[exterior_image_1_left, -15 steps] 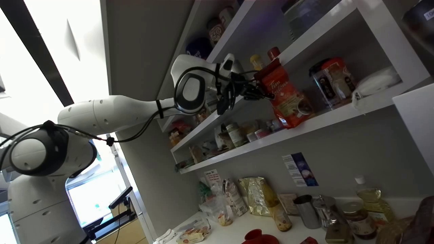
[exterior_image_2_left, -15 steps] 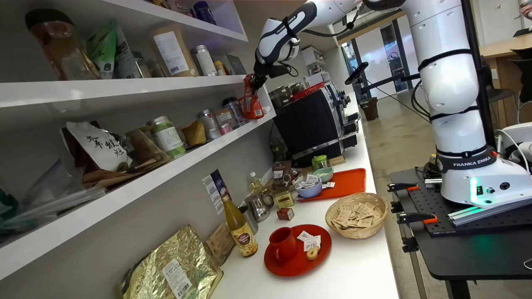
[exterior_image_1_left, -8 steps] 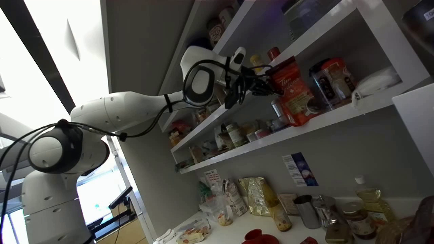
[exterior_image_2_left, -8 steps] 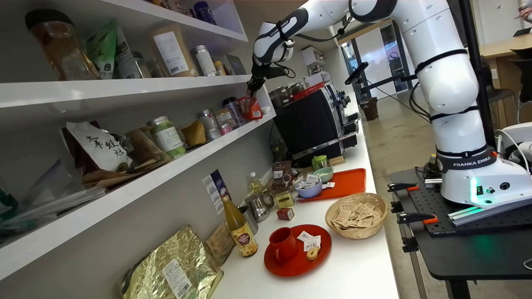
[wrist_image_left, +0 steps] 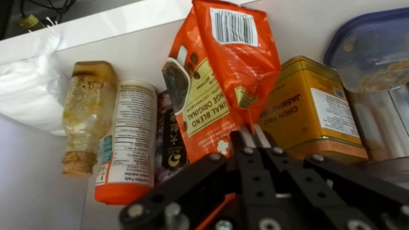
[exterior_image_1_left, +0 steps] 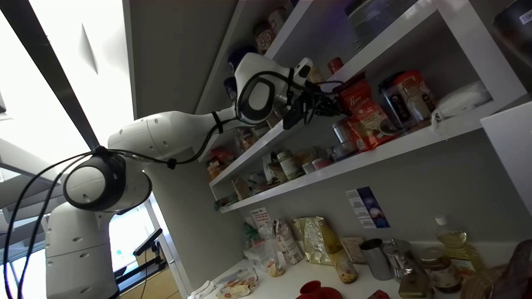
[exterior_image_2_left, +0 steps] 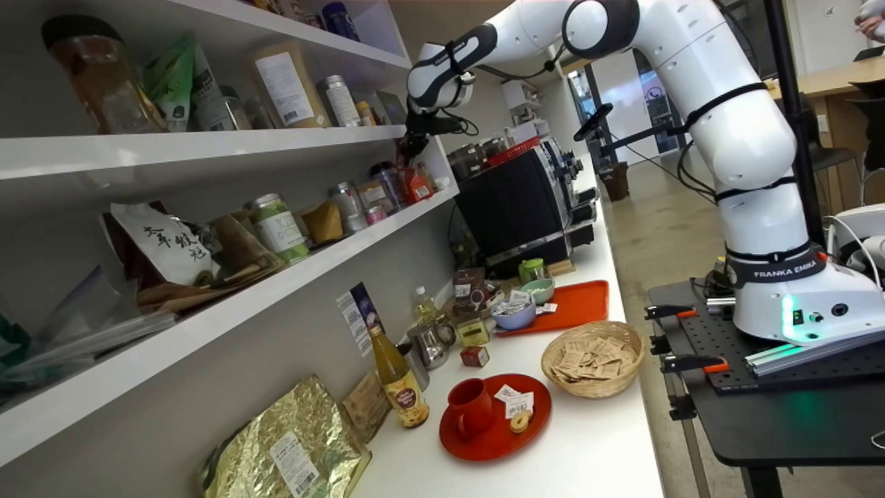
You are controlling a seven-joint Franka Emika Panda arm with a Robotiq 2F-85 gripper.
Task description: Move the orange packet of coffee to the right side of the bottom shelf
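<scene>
The orange packet of coffee (exterior_image_1_left: 370, 120) hangs from my gripper (exterior_image_1_left: 347, 110) over the right-end part of the bottom shelf (exterior_image_1_left: 291, 183). In the wrist view my gripper (wrist_image_left: 254, 132) is shut on the packet's top, and the packet (wrist_image_left: 204, 118) is creased and tilted. Its barcode end overlaps the shelf's front edge (wrist_image_left: 111, 28); I cannot tell whether it touches the board. In an exterior view the packet (exterior_image_2_left: 419, 184) shows below my gripper (exterior_image_2_left: 413, 149), near the far end of the bottom shelf (exterior_image_2_left: 276, 286). The packet's pinched top is partly hidden by the fingers.
In the wrist view a yellow tea tin (wrist_image_left: 303, 108) stands on one side of the packet. On the other side are a dark pouch (wrist_image_left: 171, 137), a white-labelled can (wrist_image_left: 127, 134) and a corked bottle (wrist_image_left: 88, 115). A higher board (exterior_image_1_left: 386, 43) runs just above the gripper.
My gripper has carried the packet further in over the bottom shelf, deeper between the boards. The packet has tilted more, its lower end staying near the shelf's front edge.
</scene>
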